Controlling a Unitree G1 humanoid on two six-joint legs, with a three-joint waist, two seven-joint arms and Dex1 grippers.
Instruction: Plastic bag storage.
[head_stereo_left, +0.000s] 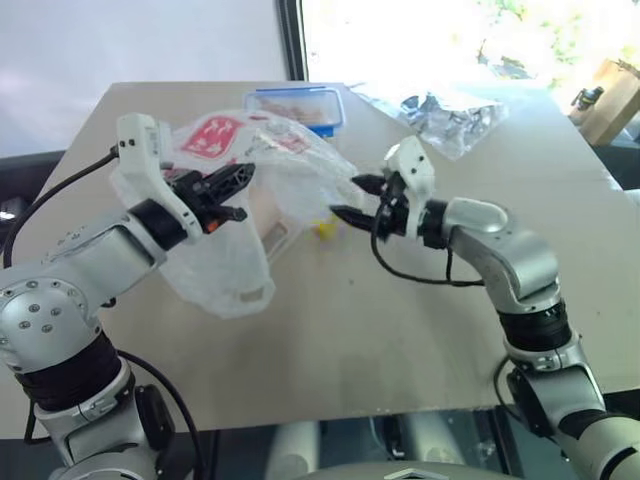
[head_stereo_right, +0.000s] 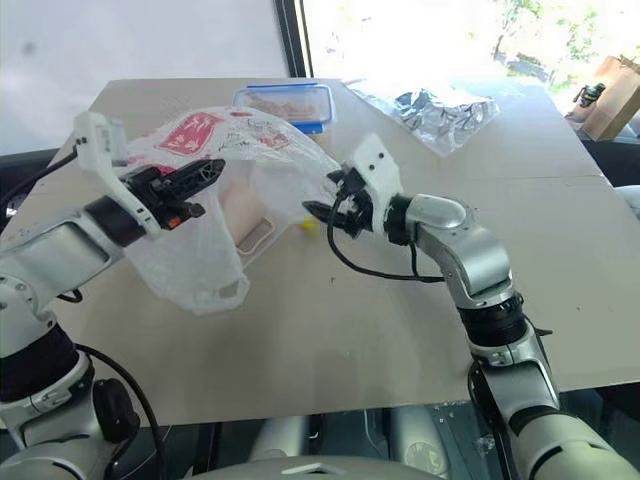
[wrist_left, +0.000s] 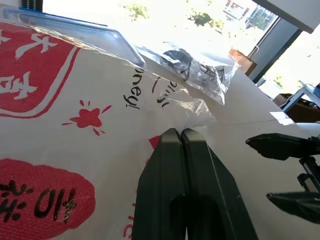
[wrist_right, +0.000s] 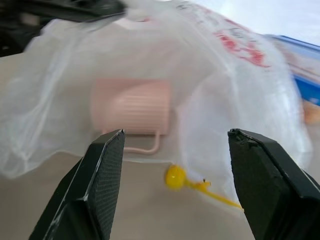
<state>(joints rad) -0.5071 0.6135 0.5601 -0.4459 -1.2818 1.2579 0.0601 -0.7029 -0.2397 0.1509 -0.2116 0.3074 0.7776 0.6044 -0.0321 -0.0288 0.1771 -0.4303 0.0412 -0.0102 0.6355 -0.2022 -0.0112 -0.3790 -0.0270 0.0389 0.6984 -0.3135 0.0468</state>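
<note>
Left claw (head_stereo_left: 232, 190), left of centre, is sitting clenched on the bag (head_stereo_left: 262, 190), holding its upper edge lifted above the worktop (head_stereo_left: 400, 330); the rest of the bag is draping down to the surface below it. Right claw (head_stereo_left: 352, 198), centre frame, is standing released, fingers (wrist_right: 102, 187) spread and level, tips just beside the bag's right side; contact cannot be told. Beneath the bag's right edge a small yellow piece (wrist_right: 175, 177) is lying on the worktop. Through the film a pink ribbed cup (wrist_right: 134, 108) is showing. Farther back, top centre, a blue-lidded box (head_stereo_left: 300, 104) is sitting behind the bag. Upper right, a crumpled clear wrapper (head_stereo_left: 450, 117) is lying well apart.
</note>
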